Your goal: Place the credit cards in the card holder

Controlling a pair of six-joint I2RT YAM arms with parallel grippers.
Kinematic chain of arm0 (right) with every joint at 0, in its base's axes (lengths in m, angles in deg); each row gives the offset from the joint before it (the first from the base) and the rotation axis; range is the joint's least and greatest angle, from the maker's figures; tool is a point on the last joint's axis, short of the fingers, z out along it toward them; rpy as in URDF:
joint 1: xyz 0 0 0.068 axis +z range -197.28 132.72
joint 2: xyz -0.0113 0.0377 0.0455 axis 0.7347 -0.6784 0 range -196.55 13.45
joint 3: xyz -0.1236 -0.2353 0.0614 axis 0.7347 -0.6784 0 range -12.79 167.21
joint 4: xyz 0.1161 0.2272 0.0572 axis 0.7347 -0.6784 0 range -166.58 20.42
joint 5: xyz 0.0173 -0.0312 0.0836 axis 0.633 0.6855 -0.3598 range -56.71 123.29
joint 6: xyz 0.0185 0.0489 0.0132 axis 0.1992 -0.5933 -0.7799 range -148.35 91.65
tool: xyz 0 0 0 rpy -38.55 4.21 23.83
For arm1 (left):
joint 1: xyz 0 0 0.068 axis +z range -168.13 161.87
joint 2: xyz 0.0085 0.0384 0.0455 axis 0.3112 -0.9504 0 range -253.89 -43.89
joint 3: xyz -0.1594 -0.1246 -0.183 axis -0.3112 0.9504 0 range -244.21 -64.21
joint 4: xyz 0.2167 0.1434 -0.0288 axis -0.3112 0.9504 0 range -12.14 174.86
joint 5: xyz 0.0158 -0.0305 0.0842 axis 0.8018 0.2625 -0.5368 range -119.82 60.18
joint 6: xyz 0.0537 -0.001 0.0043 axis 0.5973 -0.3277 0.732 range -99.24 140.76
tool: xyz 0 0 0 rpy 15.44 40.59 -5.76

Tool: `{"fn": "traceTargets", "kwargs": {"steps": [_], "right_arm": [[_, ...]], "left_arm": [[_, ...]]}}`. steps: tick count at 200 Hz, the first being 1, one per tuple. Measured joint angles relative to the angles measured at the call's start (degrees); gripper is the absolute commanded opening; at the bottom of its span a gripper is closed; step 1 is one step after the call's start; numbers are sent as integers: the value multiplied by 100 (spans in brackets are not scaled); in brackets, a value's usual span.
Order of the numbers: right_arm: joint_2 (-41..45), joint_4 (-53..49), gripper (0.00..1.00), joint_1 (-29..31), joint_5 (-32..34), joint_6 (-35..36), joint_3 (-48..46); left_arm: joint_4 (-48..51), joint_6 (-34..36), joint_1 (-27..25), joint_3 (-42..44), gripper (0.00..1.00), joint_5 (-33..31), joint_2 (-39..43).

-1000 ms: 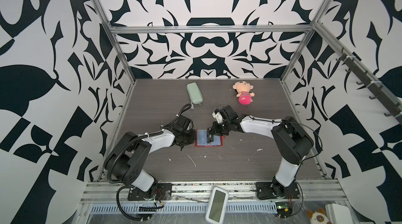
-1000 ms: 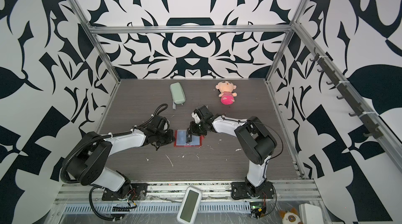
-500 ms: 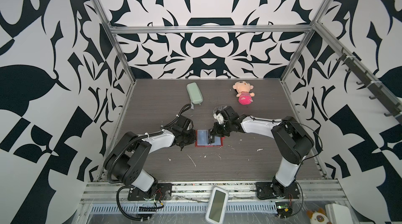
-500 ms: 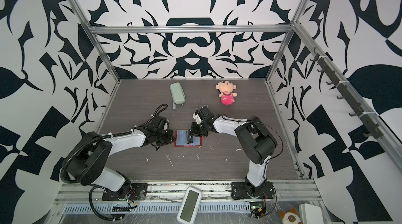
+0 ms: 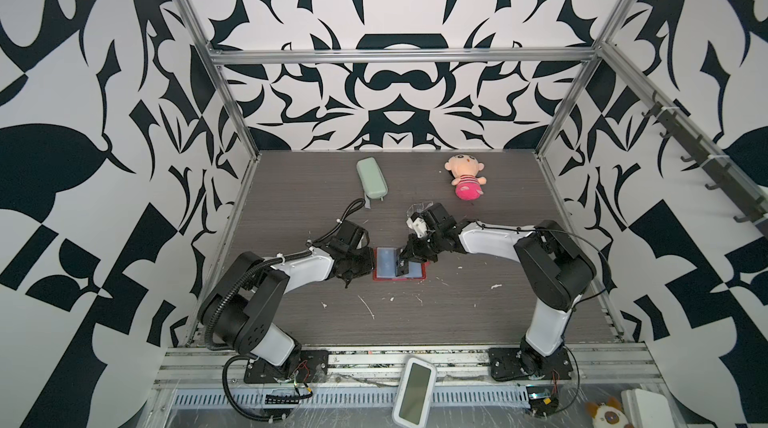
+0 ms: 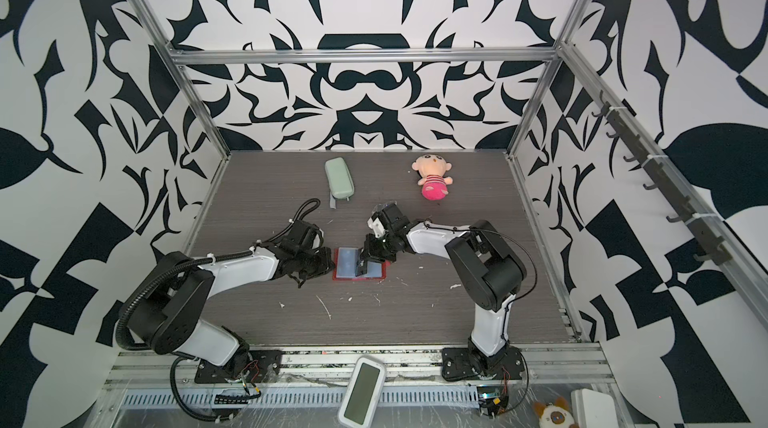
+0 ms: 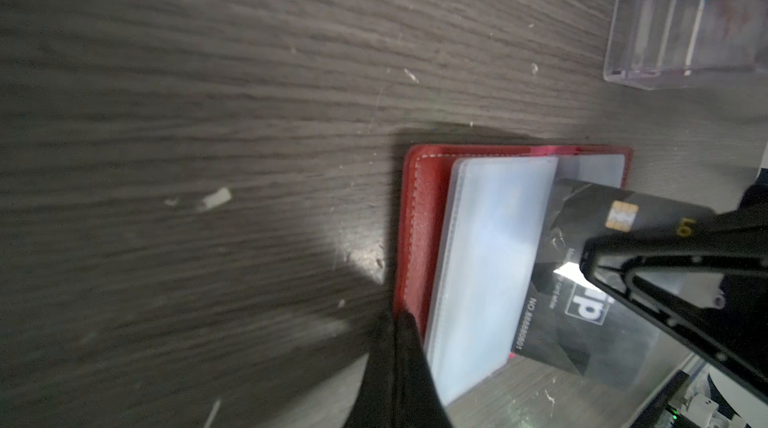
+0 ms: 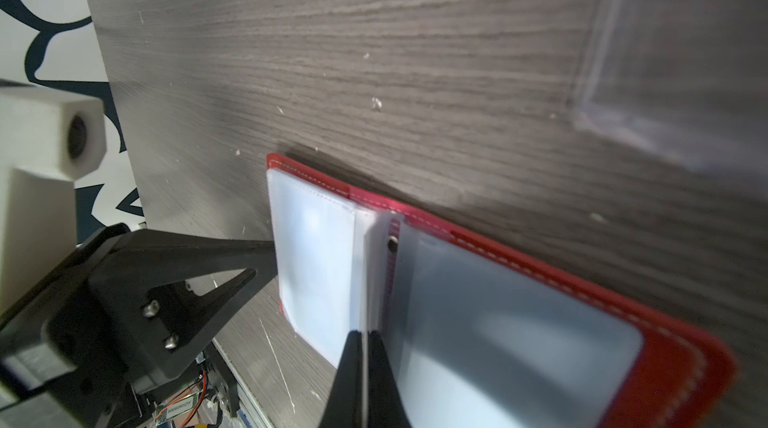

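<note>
Card holder lies open, clear sleeves up, on the table between the two arms in both top views. At its left edge the left end effector is clenched with nothing between its fingers, its tip at the red border. Over the middle fold stands the black credit card, tilted, pinched by the clenched right end effector; whether its lower edge is inside a sleeve I cannot tell. Farther back, a pale green case lies to the left, a clear box is near the right wrist, and a plush doll lies to the right.
</note>
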Motion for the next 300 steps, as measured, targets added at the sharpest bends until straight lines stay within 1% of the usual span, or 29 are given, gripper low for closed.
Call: {"fn": "traceTargets", "kwargs": {"steps": [107,146,211,247,276,300], "right_arm": [[-190,341,0,-35,-376,-138,0],[-227,468,0,-35,-404,-184,-2],[-304,977,0,-46,-531,-291,-184],[-348,1067,19,-44,-514,-291,-192],[-323,824,29,-33,-367,-160,-181],[-243,437,36,37,-90,13,-22]], "left_arm": [[-2,0,2,0,0,11,-4],[-2,0,2,0,0,9,-4],[-2,0,2,0,0,11,-13],[-11,0,2,0,0,13,-17],[-44,-2,0,0,0,17,-35],[-66,-7,0,0,0,15,-37]]}}
